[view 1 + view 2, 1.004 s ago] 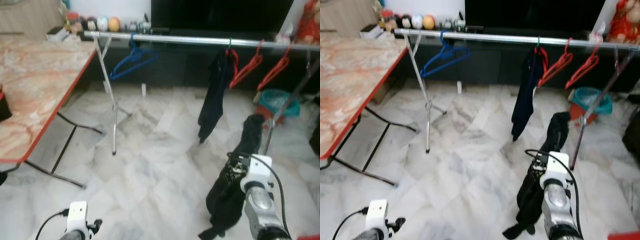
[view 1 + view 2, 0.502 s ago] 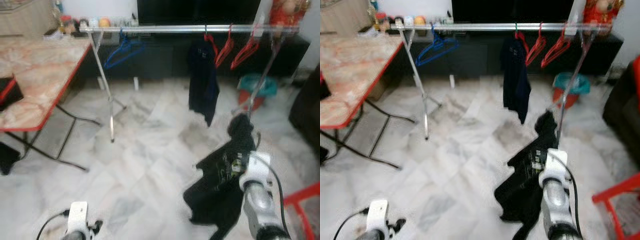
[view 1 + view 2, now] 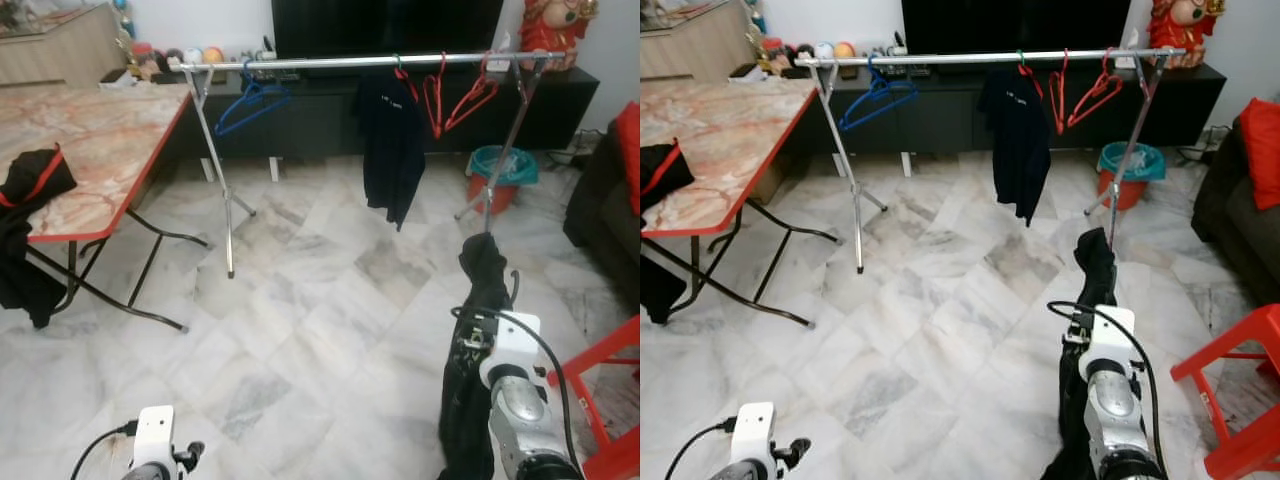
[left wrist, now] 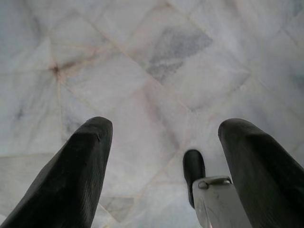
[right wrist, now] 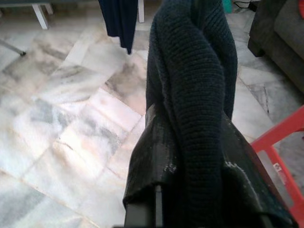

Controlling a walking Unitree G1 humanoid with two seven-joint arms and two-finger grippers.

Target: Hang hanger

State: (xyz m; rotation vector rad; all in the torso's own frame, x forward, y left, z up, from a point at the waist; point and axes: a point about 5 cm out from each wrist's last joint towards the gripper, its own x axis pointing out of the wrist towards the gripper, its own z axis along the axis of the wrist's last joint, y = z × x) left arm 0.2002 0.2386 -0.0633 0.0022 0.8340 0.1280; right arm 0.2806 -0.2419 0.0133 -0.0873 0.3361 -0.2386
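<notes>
In the right wrist view, a dark knit garment [image 5: 190, 95] is seen pinched between the closed jaws of the right gripper [image 5: 190, 180]; from the head views it is seen draped up over that gripper and hanging toward the marble floor [image 3: 300, 330]. In the left wrist view, the left gripper [image 4: 161, 156] is shown with jaws spread wide and empty above the floor. A rail [image 3: 350, 63] is seen well ahead, carrying a blue hanger [image 3: 250, 100], a dark shirt [image 3: 392, 150] with small unreadable print, and red hangers [image 3: 455, 95]. Dark cloth [image 3: 30, 185] is draped on the table [image 3: 100, 130].
</notes>
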